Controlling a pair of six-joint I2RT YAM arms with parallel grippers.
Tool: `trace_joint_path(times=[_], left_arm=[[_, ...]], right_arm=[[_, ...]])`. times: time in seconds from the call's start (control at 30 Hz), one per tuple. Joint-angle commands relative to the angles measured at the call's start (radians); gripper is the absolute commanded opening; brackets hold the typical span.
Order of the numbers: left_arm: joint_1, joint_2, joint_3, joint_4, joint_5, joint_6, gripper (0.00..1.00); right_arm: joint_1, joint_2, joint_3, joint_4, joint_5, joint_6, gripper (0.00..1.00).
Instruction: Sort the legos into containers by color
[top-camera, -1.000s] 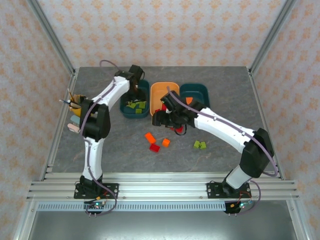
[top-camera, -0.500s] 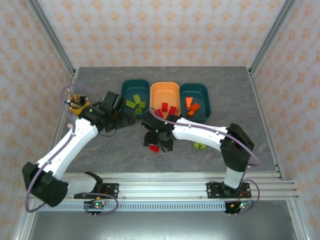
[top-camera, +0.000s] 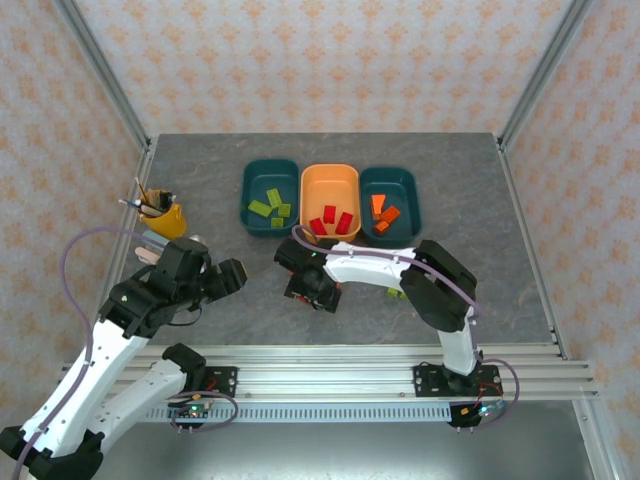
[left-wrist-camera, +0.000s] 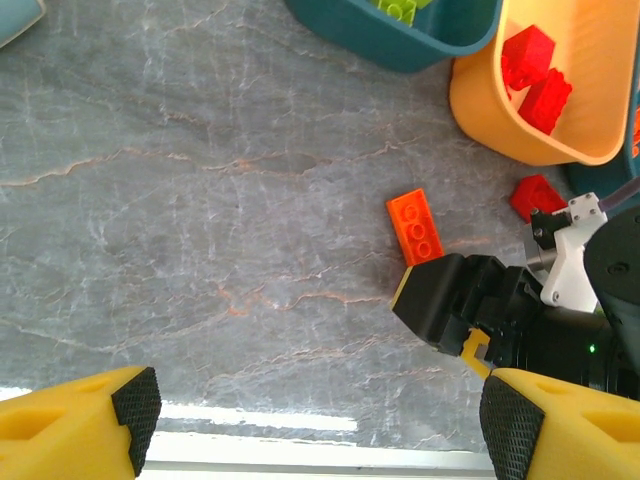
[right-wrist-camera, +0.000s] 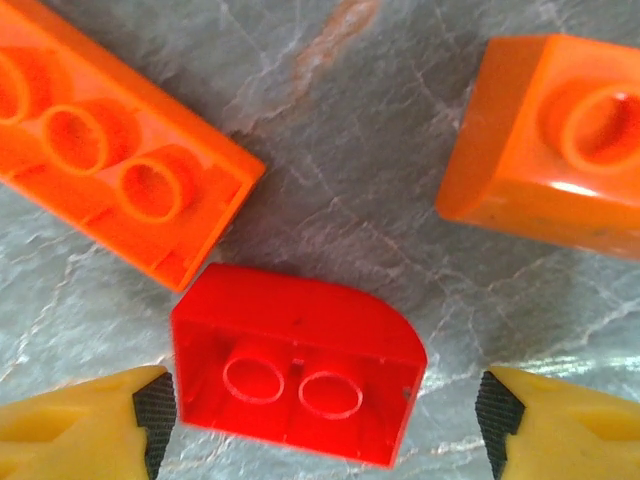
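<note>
While the right tool gapes wide, a red lego lies between its jaws

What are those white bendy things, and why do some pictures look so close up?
Those are two robot arms, each ending in a two-finger pincher called a gripper. One picture looks down from above onto the grey table. The other two come from small cameras on the wrists, so yellow fingers poke in at the bottom. At the back, the left teal tray holds green legos, the orange tray holds red legos, and the right teal tray holds orange legos. The right gripper is open, with a loose red lego between its fingers and two orange bricks beside it. The left gripper is open and empty.
</note>
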Motion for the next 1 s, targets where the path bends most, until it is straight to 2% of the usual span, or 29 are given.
trace_joint_path(times=[0.0, 0.33, 0.6, 0.77, 0.97], left_arm=[[-0.003, -0.009, -0.011, -0.039, -0.01, -0.019, 0.86], [-0.004, 0.008, -0.012, -0.009, 0.006, -0.024, 0.85], [-0.004, 0.003, -0.019, -0.013, 0.018, -0.025, 0.85], [-0.004, -0.003, -0.013, -0.013, 0.021, -0.033, 0.84], [-0.004, 0.031, 0.024, 0.036, 0.049, -0.055, 0.84]], right_arm=[[-0.001, 0.031, 0.035, -0.007, 0.04, 0.007, 0.78], [-0.006, 0.084, 0.094, -0.052, 0.095, -0.061, 0.6], [-0.008, 0.101, 0.137, -0.087, 0.109, -0.139, 0.43], [0.005, 0.048, 0.158, -0.136, 0.157, -0.171, 0.39], [-0.007, -0.07, 0.21, -0.246, 0.229, -0.232, 0.39]])
